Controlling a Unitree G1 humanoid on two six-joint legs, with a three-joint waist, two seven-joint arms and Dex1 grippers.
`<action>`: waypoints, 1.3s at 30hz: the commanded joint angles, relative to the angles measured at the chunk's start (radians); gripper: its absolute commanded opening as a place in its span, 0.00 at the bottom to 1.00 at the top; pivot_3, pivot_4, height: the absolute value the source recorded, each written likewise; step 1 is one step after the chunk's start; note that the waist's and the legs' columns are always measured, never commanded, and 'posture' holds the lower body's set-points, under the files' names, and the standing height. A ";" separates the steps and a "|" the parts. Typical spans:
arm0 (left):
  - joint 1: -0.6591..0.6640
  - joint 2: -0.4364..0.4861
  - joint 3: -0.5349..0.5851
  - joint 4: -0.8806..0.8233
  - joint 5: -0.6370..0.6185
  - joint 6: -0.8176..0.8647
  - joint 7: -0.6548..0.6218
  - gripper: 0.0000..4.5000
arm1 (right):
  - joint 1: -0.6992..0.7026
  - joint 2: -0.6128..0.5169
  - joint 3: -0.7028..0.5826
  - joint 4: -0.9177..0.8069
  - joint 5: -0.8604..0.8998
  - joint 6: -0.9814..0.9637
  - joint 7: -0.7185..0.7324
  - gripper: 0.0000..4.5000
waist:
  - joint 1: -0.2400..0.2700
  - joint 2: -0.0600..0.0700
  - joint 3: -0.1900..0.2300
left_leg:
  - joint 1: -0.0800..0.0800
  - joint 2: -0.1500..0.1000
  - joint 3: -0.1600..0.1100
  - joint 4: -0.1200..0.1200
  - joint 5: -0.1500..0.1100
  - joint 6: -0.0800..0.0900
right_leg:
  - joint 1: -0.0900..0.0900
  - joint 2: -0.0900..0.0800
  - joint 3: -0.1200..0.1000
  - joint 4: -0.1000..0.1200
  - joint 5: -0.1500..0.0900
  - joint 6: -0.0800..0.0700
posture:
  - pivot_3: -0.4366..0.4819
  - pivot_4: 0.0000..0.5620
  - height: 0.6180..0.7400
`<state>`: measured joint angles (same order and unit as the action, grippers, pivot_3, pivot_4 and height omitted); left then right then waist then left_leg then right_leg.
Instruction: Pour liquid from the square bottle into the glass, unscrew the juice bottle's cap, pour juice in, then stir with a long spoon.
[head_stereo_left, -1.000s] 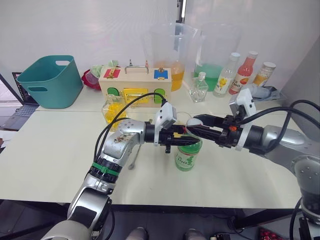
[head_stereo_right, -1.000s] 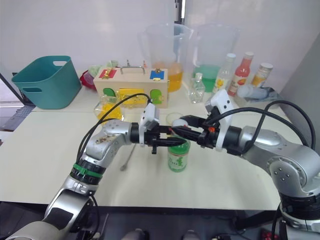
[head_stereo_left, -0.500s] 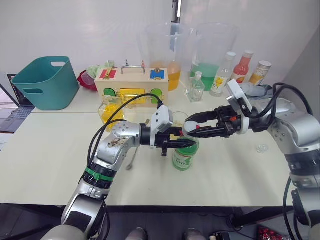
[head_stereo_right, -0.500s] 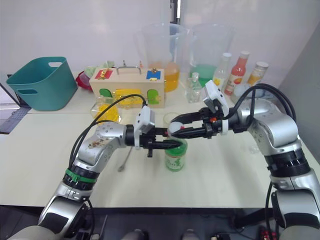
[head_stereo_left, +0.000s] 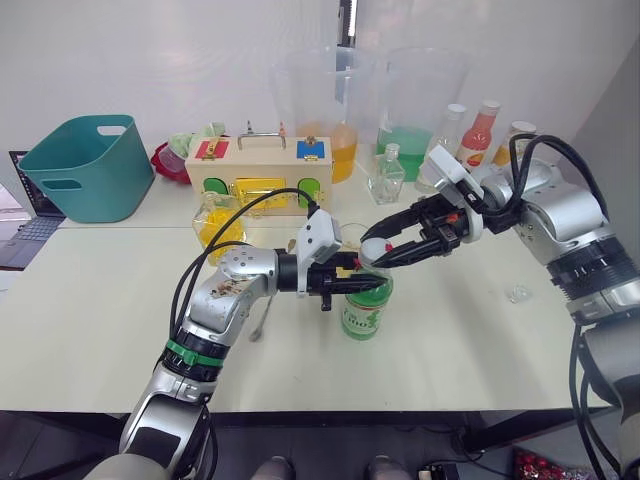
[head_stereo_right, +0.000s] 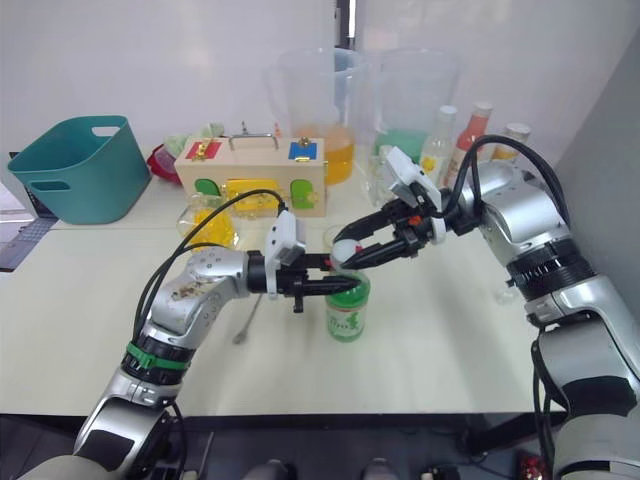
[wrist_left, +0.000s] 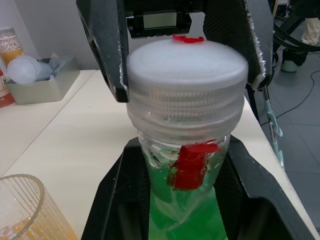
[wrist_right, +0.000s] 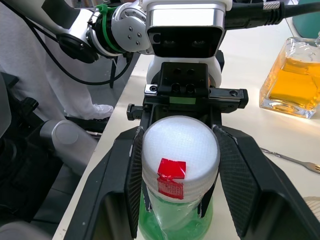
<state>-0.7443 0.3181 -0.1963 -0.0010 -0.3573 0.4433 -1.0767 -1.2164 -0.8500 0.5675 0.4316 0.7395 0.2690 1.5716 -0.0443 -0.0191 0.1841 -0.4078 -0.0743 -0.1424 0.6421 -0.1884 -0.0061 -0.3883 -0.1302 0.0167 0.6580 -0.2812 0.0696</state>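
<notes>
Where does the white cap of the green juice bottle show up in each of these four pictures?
Left eye view: the white cap sits mid-picture, between the two grippers.
Right eye view: the cap is just right of centre.
Left wrist view: the cap is large, upper centre.
Right wrist view: the cap is centre, seen from above.
Shared landmark: the juice bottle itself, green under the cap.

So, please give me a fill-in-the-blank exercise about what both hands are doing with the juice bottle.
1. The left hand grips the juice bottle just below its ____.
2. The right hand has its fingers around the white ____.
3. The liquid inside the juice bottle is ____.
4. The juice bottle stands upright on the ____.

Missing words: cap; cap; green; table
</notes>
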 joint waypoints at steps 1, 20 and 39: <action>-0.004 -0.012 -0.008 -0.032 -0.023 0.008 0.000 0.28 | -0.054 -0.004 -0.009 -0.020 0.068 0.133 0.043 0.37 | 0.001 0.000 0.000 | 0.000 0.000 0.000 0.000 0.000 0.000 | 0.000 0.000 0.000 0.000 0.000 0.000 | 0.48 0.27 1.00; -0.053 0.041 0.022 -0.052 -0.069 0.082 -0.010 0.28 | 0.409 0.010 -0.559 -0.644 0.103 0.407 -0.509 0.99 | 0.008 0.000 0.000 | -0.015 0.000 0.001 0.003 0.000 -0.002 | -0.018 0.000 0.001 0.007 0.002 -0.003 | 0.48 0.27 1.00; -0.045 0.055 0.006 -0.019 -0.069 0.071 -0.053 0.28 | 0.620 0.118 -0.680 -0.947 0.168 0.631 -1.013 0.94 | 0.007 0.000 0.000 | -0.014 0.000 0.002 0.003 0.000 -0.002 | -0.017 0.000 0.002 0.008 0.002 -0.003 | 0.48 0.27 1.00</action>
<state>-0.7789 0.3735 -0.1949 -0.0123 -0.4131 0.5253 -1.1174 -0.5963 -0.7274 -0.0732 -0.4832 0.9063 0.9006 0.5734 -0.0371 -0.0191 0.1841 -0.4219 -0.0745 -0.1403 0.6450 -0.1884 -0.0078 -0.4049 -0.1303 0.0187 0.6656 -0.2792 0.0666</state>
